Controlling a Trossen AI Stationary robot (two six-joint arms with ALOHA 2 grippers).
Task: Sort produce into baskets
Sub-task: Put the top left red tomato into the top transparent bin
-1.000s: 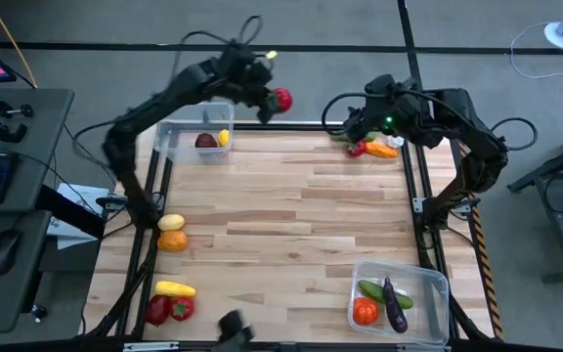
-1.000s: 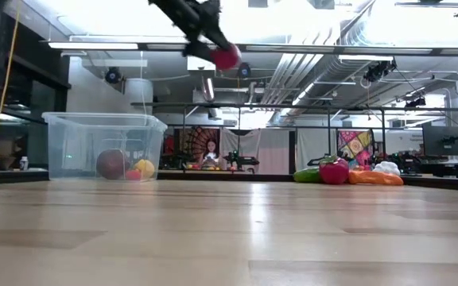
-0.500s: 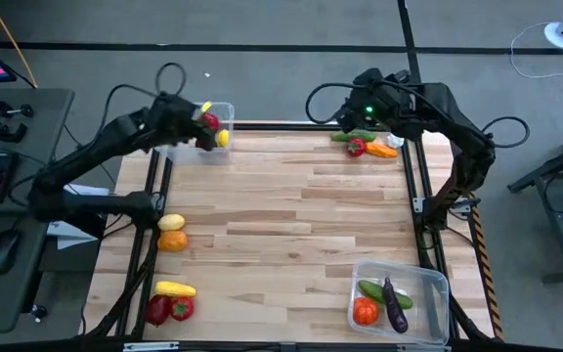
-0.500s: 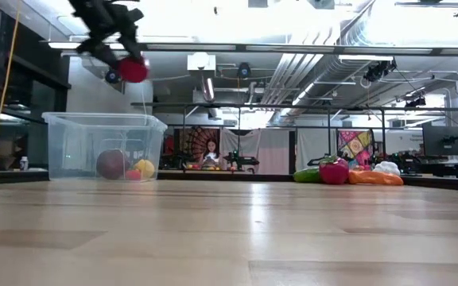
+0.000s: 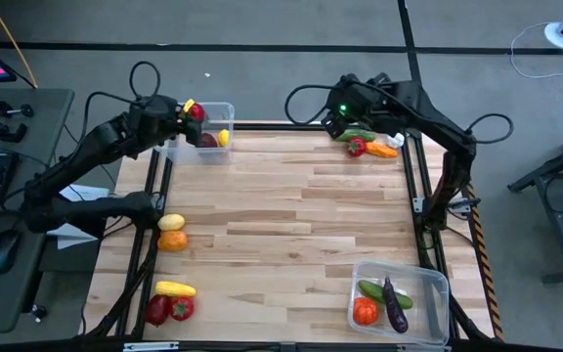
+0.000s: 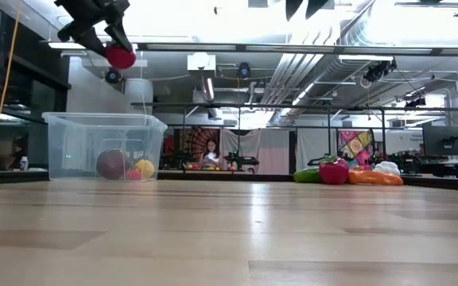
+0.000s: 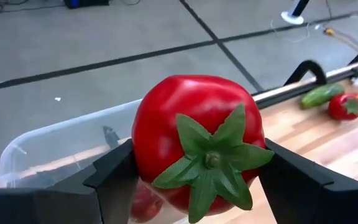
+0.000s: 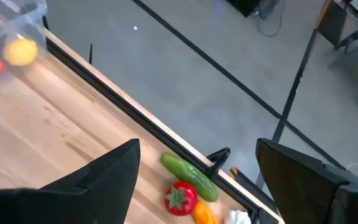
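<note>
At the lower right of the high view, nearest the camera edge of the table (image 5: 281, 225), one clear basket (image 5: 435, 284) holds a green cucumber, a purple eggplant (image 5: 395, 304) and an orange piece. At the lower left lie a yellow piece (image 5: 175, 288) and two red pieces (image 5: 169, 308), with a yellow lemon (image 5: 171, 222) and an orange (image 5: 172, 241) a little higher along the left edge.

At the upper left, the left arm reaches from the table's left rail, bent at its elbow, its left gripper (image 5: 192, 110) held above the second clear basket (image 5: 225, 110). Its fingers are clamped on a red tomato (image 7: 194, 140) with a green star-shaped stem; in the low view the tomato (image 6: 121, 56) hangs in the upper left, well above the tub's rim (image 6: 102, 117). Inside that tub lie a dark red piece (image 6: 111, 164) and a yellow one (image 6: 143, 168).

At the upper right, the right arm arches from the table's right rail toward the far edge, its right gripper (image 5: 336, 119) hovering just beside a cluster of produce: a cucumber (image 8: 189, 177), a red tomato-like piece (image 8: 179, 198), an orange carrot (image 5: 383, 150) and something white. Its fingers stand apart with nothing between them.
</note>
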